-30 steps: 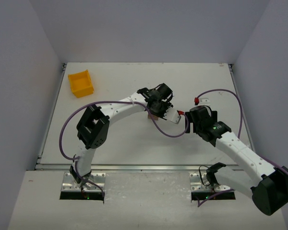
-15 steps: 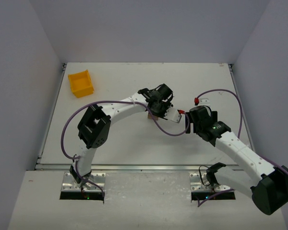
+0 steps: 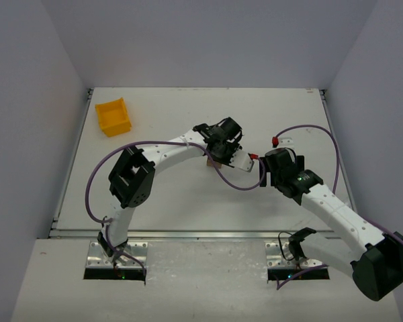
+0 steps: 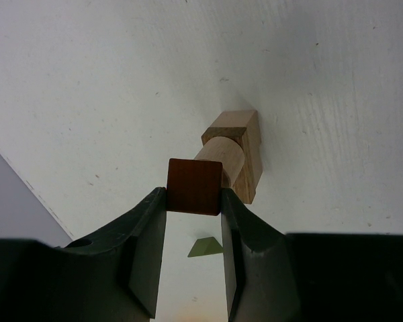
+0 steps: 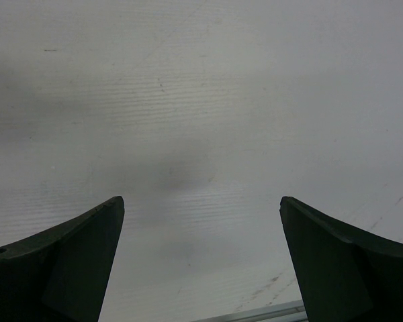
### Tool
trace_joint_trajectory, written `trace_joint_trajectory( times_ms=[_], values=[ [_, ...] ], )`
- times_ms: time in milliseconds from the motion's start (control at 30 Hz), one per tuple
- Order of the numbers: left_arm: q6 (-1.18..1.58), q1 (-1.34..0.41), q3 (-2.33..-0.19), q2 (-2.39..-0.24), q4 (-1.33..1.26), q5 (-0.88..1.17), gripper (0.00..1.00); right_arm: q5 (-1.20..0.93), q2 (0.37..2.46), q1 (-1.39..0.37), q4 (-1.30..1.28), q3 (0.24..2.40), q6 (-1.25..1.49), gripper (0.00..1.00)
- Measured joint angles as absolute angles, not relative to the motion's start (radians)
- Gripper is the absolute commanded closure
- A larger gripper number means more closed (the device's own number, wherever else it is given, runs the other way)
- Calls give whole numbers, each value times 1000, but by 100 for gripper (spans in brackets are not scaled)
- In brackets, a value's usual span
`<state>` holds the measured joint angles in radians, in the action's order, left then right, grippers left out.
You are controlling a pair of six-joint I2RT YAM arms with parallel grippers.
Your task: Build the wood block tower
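Red cube [image 4: 195, 186] between left fingers [image 4: 145, 251], tan cylinder [image 4: 223, 157] (smooth wood)

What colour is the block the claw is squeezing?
Dark red. The block shows best in the left wrist view, pinched in the left claw.

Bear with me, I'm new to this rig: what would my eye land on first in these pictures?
First, the dark red wooden cube clamped in the left tool, right over a tan wooden cylinder standing on a tan wooden block near the middle of the white table. Next come the bright yellow plastic bin at the far left corner and the right tool, gaping wide and holding nothing.
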<state>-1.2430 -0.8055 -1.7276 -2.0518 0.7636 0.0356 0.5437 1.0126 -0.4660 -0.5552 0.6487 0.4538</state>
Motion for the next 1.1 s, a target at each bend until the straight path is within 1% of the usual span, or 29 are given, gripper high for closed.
trace_joint_trajectory(
  times_ms=[333, 1100],
  values=[
    [-1243, -805, -1718, -2052, 753, 22, 96, 548, 1013, -466, -556, 649, 454, 1],
    [-1242, -805, -1713, -2052, 752, 22, 91, 572, 1016, -466, -557, 649, 457, 1]
  ],
)
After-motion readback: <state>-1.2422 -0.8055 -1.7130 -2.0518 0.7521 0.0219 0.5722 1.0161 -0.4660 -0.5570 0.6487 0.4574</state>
